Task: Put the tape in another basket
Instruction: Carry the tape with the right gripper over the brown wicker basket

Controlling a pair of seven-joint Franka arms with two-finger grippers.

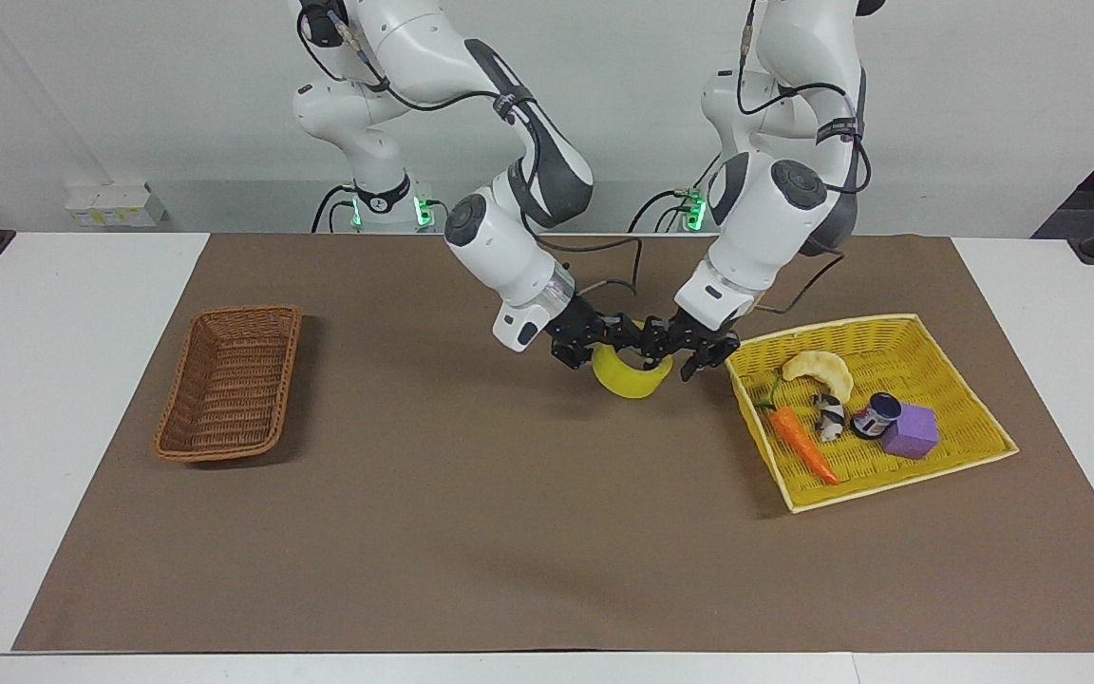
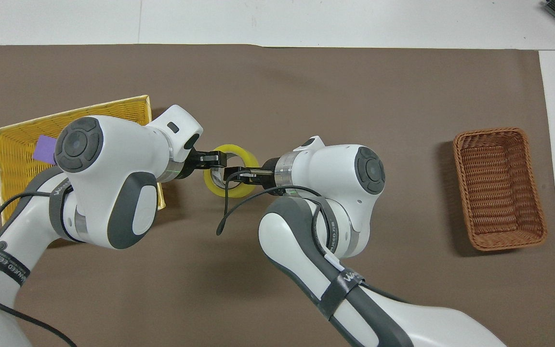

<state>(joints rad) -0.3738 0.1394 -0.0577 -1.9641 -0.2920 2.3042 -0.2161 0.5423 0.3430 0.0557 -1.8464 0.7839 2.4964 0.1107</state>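
The yellow tape (image 1: 631,380) hangs in the air over the brown mat, between the two baskets and close to the yellow tray. My right gripper (image 1: 615,342) is shut on the roll's rim at the side toward the brown wicker basket (image 1: 230,380). My left gripper (image 1: 678,355) is at the roll's other side with its fingers spread, beside the tray's corner. In the overhead view the tape (image 2: 250,155) sits between the left gripper (image 2: 211,158) and the right gripper (image 2: 237,173). The wicker basket (image 2: 499,188) is empty at the right arm's end of the table.
The yellow woven tray (image 1: 898,356) at the left arm's end holds a carrot (image 1: 801,444), a pale chip-like piece (image 1: 820,369), a small jar (image 1: 877,414) and a purple block (image 1: 910,432). The brown mat (image 1: 471,532) covers the table.
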